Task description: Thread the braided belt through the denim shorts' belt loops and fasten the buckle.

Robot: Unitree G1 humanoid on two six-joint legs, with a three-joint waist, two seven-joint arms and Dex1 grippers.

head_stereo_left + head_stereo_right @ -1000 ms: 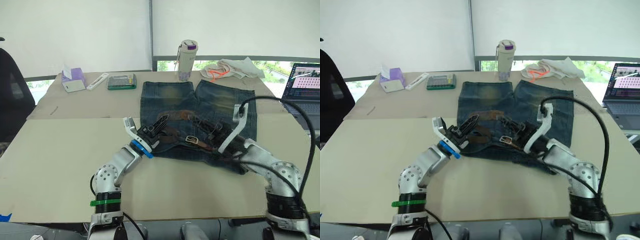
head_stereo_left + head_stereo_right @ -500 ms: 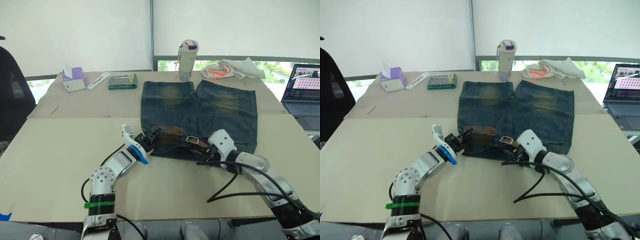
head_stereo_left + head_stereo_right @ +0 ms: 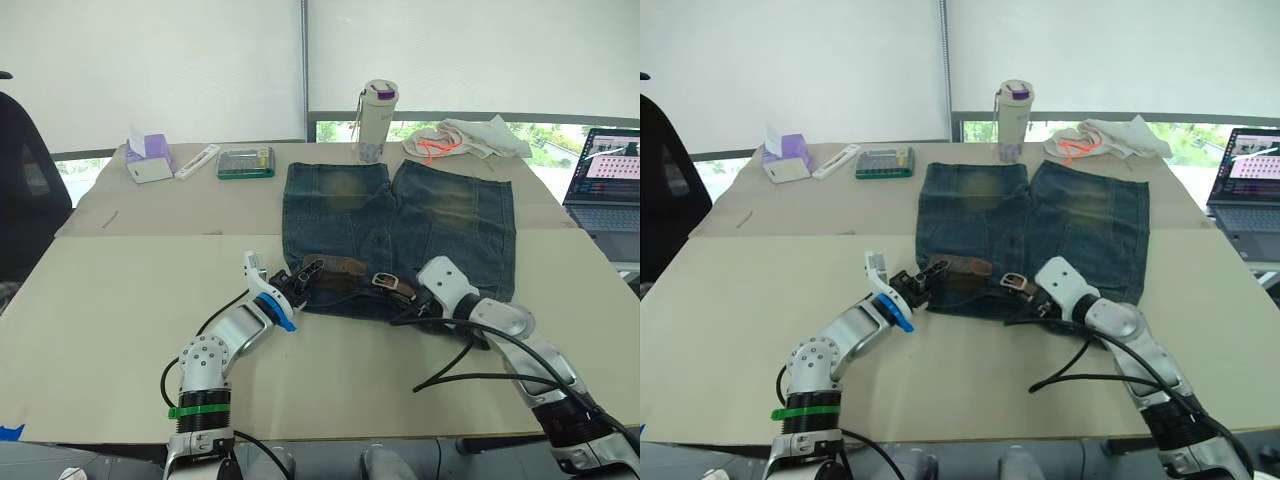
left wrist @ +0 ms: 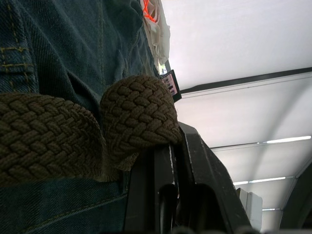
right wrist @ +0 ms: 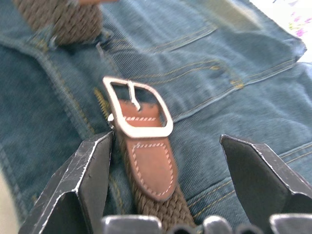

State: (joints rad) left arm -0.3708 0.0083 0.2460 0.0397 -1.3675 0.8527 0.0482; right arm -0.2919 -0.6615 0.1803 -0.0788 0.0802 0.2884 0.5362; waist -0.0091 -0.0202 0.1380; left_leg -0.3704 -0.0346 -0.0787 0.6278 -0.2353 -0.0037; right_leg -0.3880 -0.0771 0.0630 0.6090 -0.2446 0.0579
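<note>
On waistband: braided belt [image 3: 345, 271] brown, woven | left gripper [image 4: 161, 161] clamps belt | right gripper [image 5: 165, 161] spread around buckle [image 5: 138, 108]

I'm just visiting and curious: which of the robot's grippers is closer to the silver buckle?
The right. The right gripper is open with its fingers on either side of the buckle. The left gripper is farther along the belt, gripping its other end.

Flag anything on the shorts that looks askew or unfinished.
The braided belt lies bunched along the waistband of the denim shorts, doubled over at the left gripper. Its buckle sits unfastened between the right gripper's open fingers. A black cable loops across the table nearby.
</note>
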